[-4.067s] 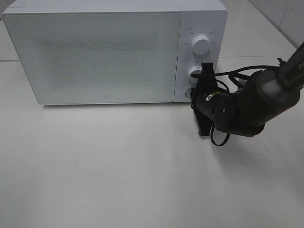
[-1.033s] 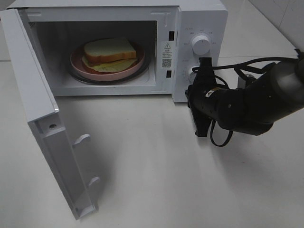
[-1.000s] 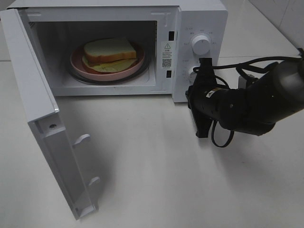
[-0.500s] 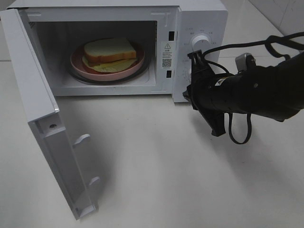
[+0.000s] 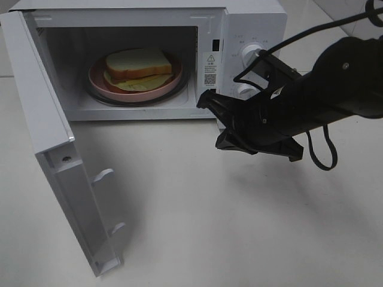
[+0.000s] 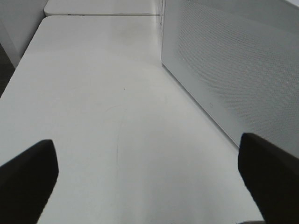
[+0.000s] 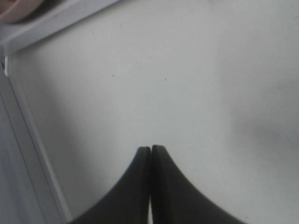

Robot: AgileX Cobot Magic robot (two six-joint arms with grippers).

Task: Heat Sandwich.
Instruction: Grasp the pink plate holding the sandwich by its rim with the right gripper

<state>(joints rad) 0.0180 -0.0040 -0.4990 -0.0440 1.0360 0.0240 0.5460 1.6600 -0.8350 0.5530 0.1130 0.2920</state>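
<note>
In the exterior high view, the sandwich (image 5: 139,63) is seen lying on a pink plate (image 5: 96,79) inside the microwave (image 5: 257,24). Its door (image 5: 54,149) is swung wide to the left. The right arm (image 5: 335,84) is stretched across the control panel, with its tip near the right edge of the cavity mouth, above the desk (image 5: 191,227). Since the food is already seated inside, the step in hand is judged to be shutting the door. The dials would be set after that.

In the right wrist view, the right end effector (image 7: 150,151) is shown closed, with nothing between its fingers, over bare desk near the microwave's sill. A closed tip suits pushing, but any path should be kept clear of the cavity so the plate is not brushed.

In the left wrist view, the left end effector (image 6: 149,186) is spread wide and empty, low over the desk, with the door's dotted outer face just beside it. That side is judged better placed for the push. Pressure is best applied near the free edge, slowly, until the latch is met.
</note>
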